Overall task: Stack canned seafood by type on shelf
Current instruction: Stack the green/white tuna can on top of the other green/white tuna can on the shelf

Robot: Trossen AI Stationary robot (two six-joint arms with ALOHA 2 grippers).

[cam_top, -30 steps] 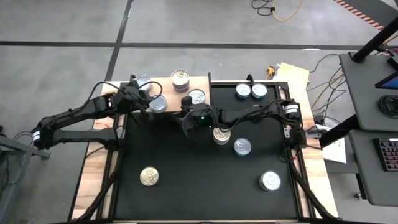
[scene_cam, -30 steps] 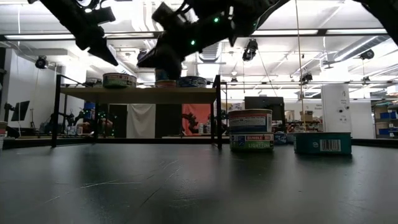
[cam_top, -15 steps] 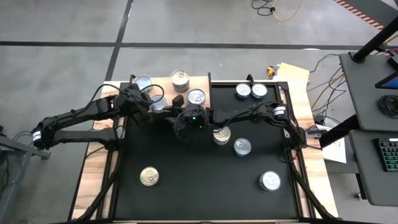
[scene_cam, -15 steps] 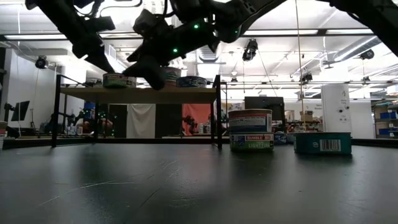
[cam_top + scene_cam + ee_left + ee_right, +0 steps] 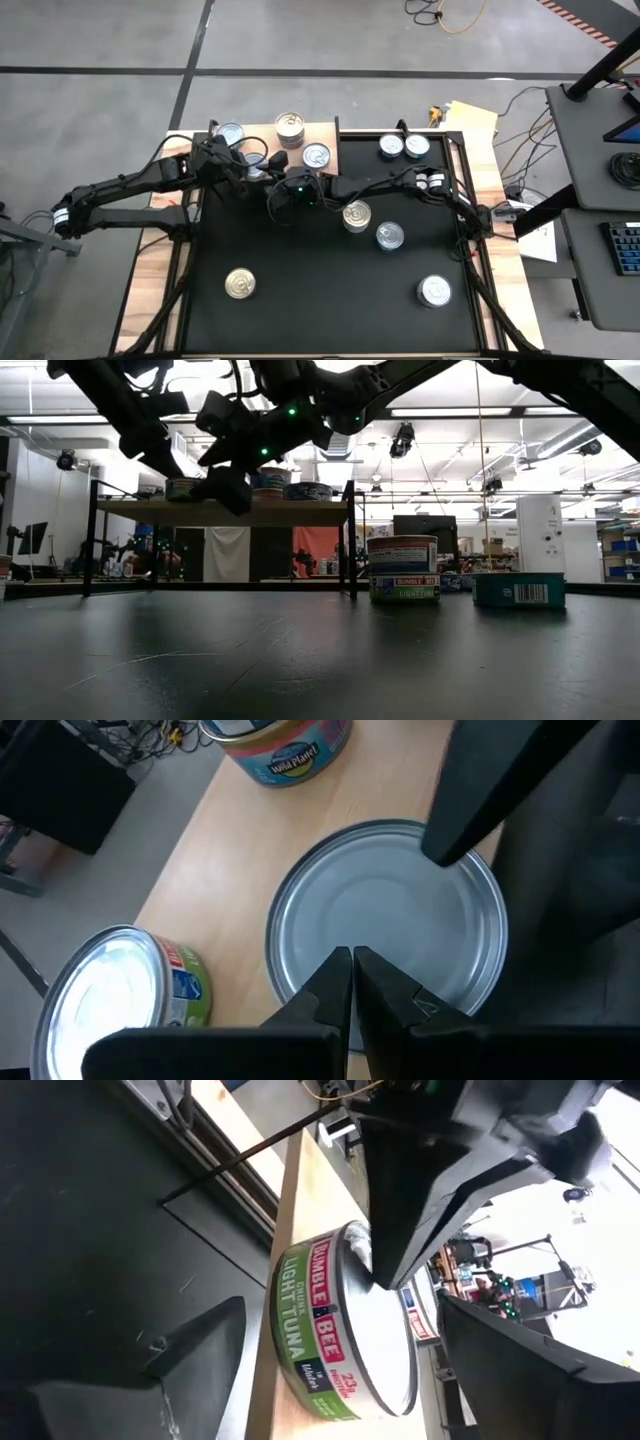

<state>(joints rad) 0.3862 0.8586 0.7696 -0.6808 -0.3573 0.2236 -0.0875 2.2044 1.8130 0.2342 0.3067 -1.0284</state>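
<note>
The shelf (image 5: 262, 131) is a light wooden stand at the table's far edge, with several cans upright on it. One silver-topped can with a green label (image 5: 318, 1335) (image 5: 390, 920) stands near the shelf's front edge. My left gripper (image 5: 248, 168) (image 5: 352, 958) is shut over its lid. My right gripper (image 5: 272, 190) (image 5: 330, 1330) is open and nearly level, reaching in from the table's right. One of its fingers (image 5: 160, 1370) stands on each side of this can without touching. More cans stand on the black table. My left gripper has its shut fingertips (image 5: 352, 958) on the can's silver lid (image 5: 375, 1285), near the middle. They slant down from the table's left. In the right wrist view the tips meet the lid. The can stands upright on the shelf board.
On the shelf are a can at the far left (image 5: 231, 132), a gold-topped one (image 5: 289, 126) and a silver one (image 5: 316, 155). On the table are a two-can stack (image 5: 357, 215) (image 5: 403, 568), single cans (image 5: 390, 236) (image 5: 434, 291) (image 5: 240, 283), and two at the far right (image 5: 403, 146).
My right gripper has gone toward the table's left along the shelf's front edge, up to the can under my left gripper. It has rolled its wrist and opened on the way. My left gripper has stayed over the can, and no can has moved.
</note>
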